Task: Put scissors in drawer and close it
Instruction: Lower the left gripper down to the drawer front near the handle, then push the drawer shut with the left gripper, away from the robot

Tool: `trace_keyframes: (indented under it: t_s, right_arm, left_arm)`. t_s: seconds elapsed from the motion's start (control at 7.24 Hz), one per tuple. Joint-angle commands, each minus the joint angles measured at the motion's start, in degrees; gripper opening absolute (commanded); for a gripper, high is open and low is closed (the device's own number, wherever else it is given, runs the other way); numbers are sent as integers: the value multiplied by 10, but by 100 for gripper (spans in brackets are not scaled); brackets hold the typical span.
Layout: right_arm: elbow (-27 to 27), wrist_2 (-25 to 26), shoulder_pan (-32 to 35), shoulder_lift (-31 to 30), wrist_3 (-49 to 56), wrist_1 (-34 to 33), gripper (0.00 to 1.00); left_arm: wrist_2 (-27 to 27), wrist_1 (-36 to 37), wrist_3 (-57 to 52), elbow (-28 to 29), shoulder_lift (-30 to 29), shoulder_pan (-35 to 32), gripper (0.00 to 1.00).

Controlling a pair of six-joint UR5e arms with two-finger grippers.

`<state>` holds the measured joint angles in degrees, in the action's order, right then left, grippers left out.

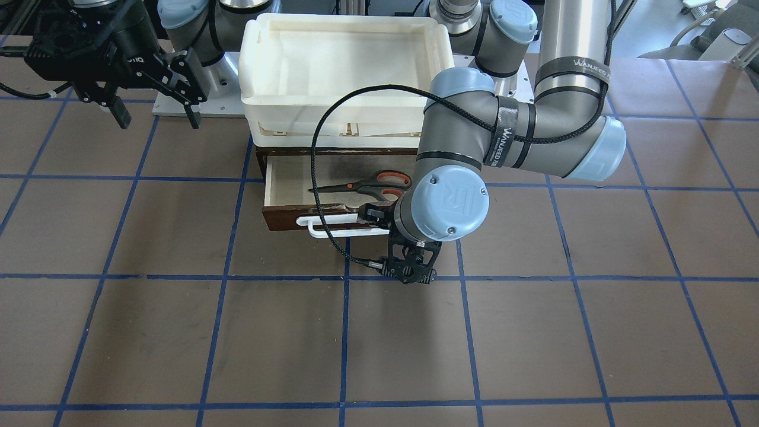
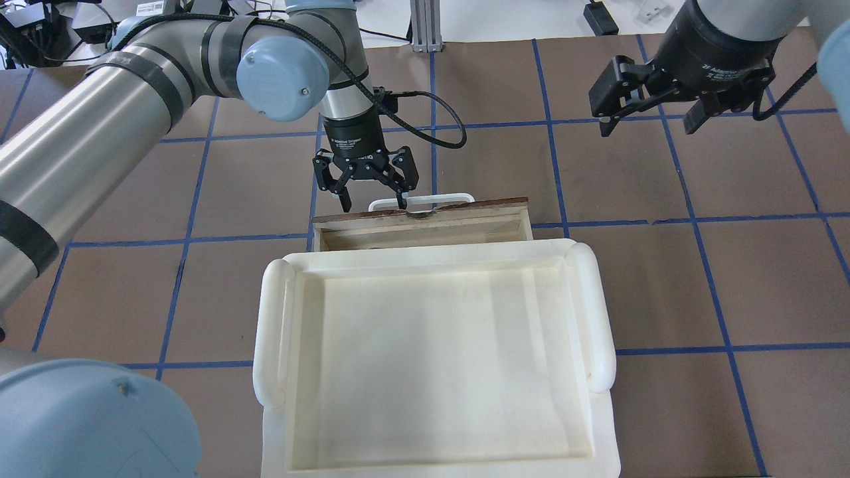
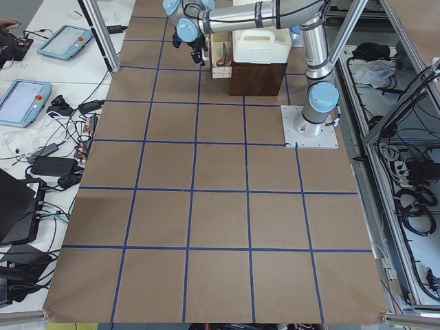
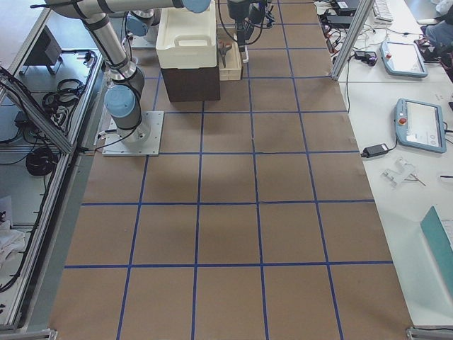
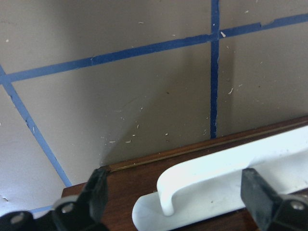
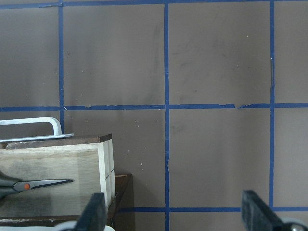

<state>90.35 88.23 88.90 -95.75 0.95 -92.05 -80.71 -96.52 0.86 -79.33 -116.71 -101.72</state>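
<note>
Scissors (image 1: pixel 362 185) lie inside the partly open drawer (image 1: pixel 278 218). Left end effector (image 2: pixel 372 201), fingers spread, sits at the white handle (image 2: pixel 438 198); right end effector (image 2: pixel 647 123) hangs well away, fingers apart.

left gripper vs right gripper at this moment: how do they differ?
Position: the left gripper is down at the front of the drawer, by its white handle; the right gripper hangs off to the side, away from the drawer.
Between the fingers: the left gripper's wrist view shows the handle's end; the right gripper's shows mostly table.
Shared: both are open and hold nothing. The scissors lie in the drawer.
</note>
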Motion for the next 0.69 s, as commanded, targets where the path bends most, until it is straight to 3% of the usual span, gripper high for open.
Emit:
trace_keyframes:
  t_s: [0.0,0.55]
  right_arm:
    - [0,0,0,0,0,0,100]
    - [0,3,0,2,3,-5,100]
  left_arm:
    - [-1,-10,2,-18,11,0,100]
    - [-2,-30,32,-45,31,0,100]
